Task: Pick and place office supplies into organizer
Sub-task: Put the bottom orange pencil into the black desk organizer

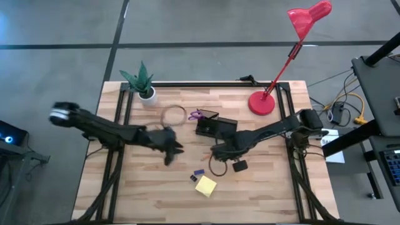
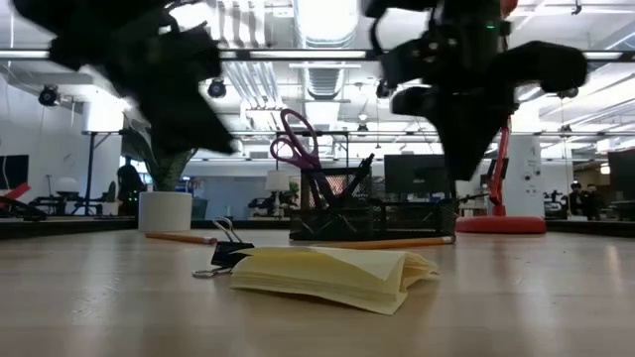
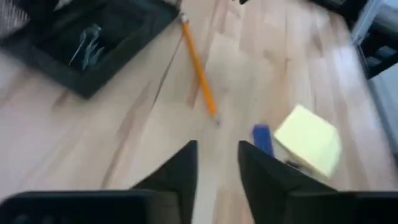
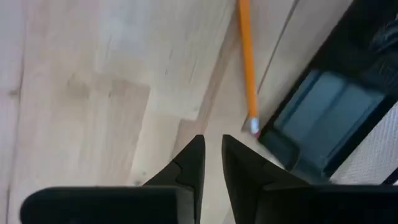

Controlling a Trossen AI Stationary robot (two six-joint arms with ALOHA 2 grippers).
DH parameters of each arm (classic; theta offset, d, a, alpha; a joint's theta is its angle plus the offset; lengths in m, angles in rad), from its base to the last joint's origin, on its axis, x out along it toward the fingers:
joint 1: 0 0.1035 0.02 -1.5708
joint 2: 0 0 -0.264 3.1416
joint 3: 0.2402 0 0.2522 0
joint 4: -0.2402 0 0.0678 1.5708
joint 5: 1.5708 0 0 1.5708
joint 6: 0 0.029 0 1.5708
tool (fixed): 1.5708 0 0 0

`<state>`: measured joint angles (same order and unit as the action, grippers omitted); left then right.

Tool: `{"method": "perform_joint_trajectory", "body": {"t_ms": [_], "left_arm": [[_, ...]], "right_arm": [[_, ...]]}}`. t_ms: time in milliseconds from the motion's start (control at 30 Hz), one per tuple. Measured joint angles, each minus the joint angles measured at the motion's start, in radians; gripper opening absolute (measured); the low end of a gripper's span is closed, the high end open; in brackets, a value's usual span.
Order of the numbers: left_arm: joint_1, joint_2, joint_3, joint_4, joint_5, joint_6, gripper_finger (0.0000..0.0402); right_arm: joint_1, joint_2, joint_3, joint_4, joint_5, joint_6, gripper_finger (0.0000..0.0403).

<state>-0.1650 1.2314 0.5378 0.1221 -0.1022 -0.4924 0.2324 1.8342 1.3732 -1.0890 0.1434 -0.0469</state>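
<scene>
The black organizer [image 1: 215, 127] sits at mid-table, and the purple-handled scissors [image 2: 293, 144] stand upright in its taller part. An orange pencil [image 3: 199, 65] lies on the wood beside the organizer [image 3: 87, 43]. Nearer the front edge lie the yellow sticky-note pad [image 1: 205, 185], a small blue piece [image 1: 199, 173] and a black piece [image 1: 240, 166]. My left gripper [image 1: 172, 150] hovers left of the organizer, open and empty [image 3: 217, 168]. My right gripper [image 1: 219, 153] hovers just in front of it, fingers narrowly apart and empty [image 4: 213, 165], close to the pencil's [image 4: 247, 62] eraser end.
A potted plant [image 1: 142, 84] stands at the far left corner, and the red lamp's base [image 1: 261, 103] at far right. A cable loop on my left arm shows left of the scissors. A black binder clip [image 2: 226, 253] lies by the pad [image 2: 332, 273]. Bare wood spreads toward the near edge.
</scene>
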Motion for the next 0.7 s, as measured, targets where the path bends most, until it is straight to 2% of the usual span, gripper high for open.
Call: {"method": "perform_joint_trajectory", "body": {"t_ms": [167,267,400,467,567,700], "left_arm": [[-0.041,0.271,0.154,0.002,-0.041,0.028,0.0012],[-0.049,0.355,0.235,0.015,-0.061,0.022,0.0005],[-0.071,0.449,0.312,0.017,-0.067,-0.078,0.0001],[-0.075,0.483,0.349,0.030,-0.064,-0.218,0.0000],[-0.077,0.499,0.359,0.051,-0.098,-0.567,0.0000],[-0.085,0.460,0.352,0.067,-0.165,-0.878,0.0000]], "right_arm": [[0.010,-0.104,-0.159,0.056,0.006,0.073,0.0043],[0.032,-0.170,-0.224,0.125,0.010,0.136,0.0034],[0.044,-0.220,-0.275,0.223,0.007,0.249,0.0020],[0.034,-0.227,-0.287,0.245,0.005,0.379,0.0012],[0.013,-0.237,-0.288,0.266,-0.010,0.585,0.0009],[0.014,-0.238,-0.289,0.289,0.043,0.734,0.0009]]}}
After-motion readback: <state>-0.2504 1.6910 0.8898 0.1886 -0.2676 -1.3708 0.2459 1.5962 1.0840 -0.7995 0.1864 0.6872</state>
